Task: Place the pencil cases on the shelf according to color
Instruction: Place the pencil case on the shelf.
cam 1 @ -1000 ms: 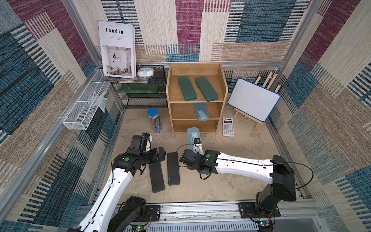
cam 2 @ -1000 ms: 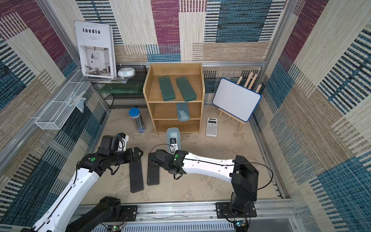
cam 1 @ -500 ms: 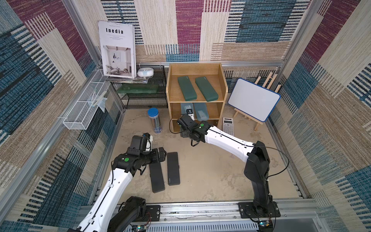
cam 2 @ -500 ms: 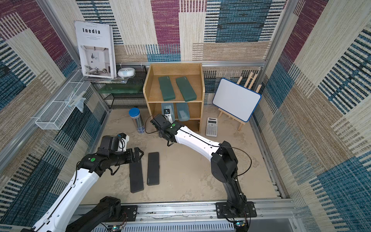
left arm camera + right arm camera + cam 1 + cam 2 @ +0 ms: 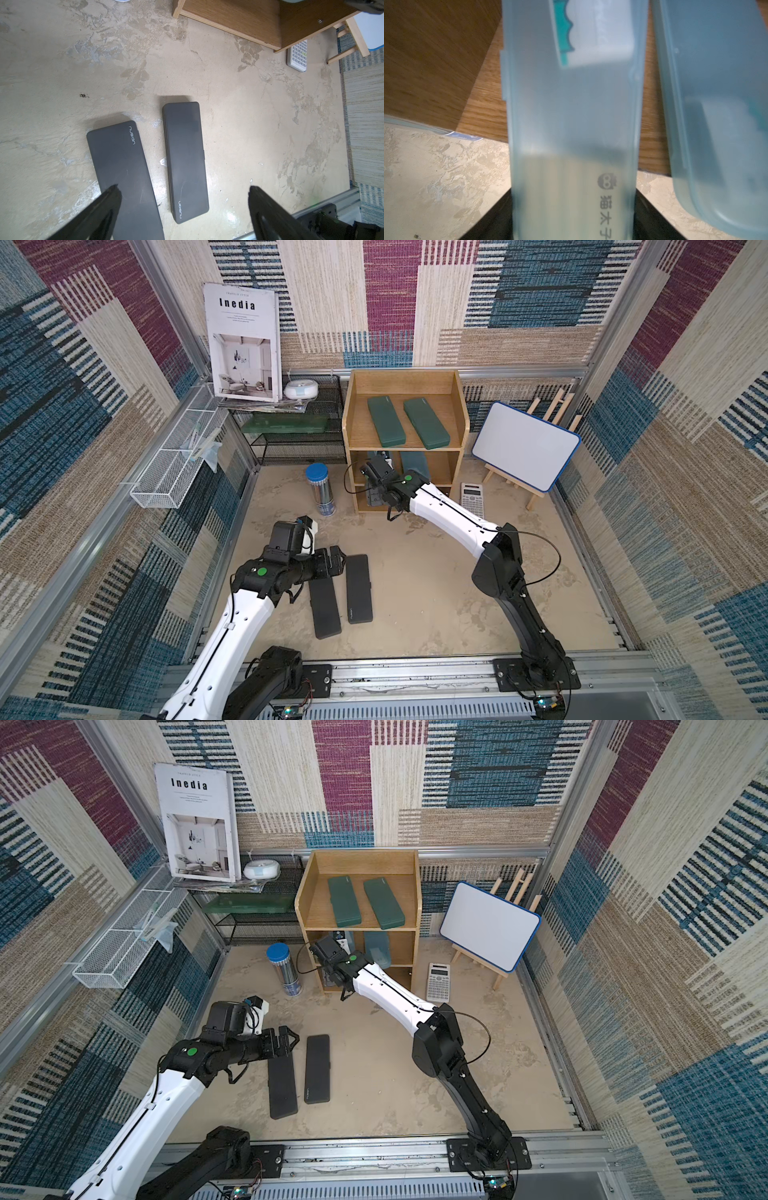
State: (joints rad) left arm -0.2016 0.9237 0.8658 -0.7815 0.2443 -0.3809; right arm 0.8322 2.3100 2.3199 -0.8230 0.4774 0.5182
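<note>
Calculator [image 5: 472, 499] lies flat near the easel whiteboard [image 5: 525, 445]; blue-lidded tube [image 5: 320, 489] stands upright.

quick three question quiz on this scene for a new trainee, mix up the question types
1. True or false: both dark green cases lie on the top tier of the shelf.
2. How many black cases lie on the table?
3. The right gripper is closed on: A) a teal case, B) a black case, C) nothing.
Key: 1 true; 2 two; 3 A.
</note>
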